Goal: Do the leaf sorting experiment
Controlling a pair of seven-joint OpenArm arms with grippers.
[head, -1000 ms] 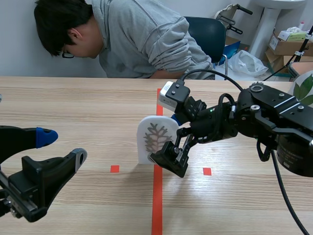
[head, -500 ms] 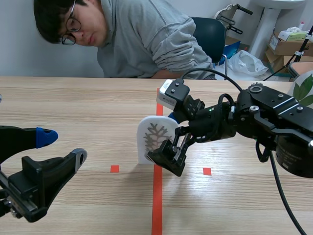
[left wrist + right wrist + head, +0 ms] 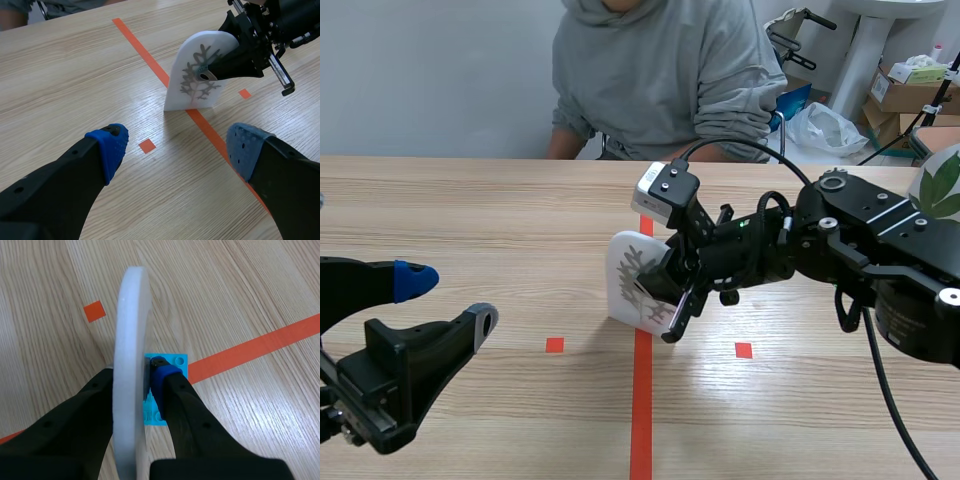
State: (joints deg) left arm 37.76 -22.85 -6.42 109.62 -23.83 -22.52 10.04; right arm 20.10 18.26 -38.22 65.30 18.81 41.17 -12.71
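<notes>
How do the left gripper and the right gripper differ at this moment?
The left gripper is open with nothing between its fingers; the right gripper is shut on the white leaf card. The left gripper hangs apart from the card, on its own side; the right gripper holds the card upright at the orange-red tape line. Both show blue dotted pads.
</notes>
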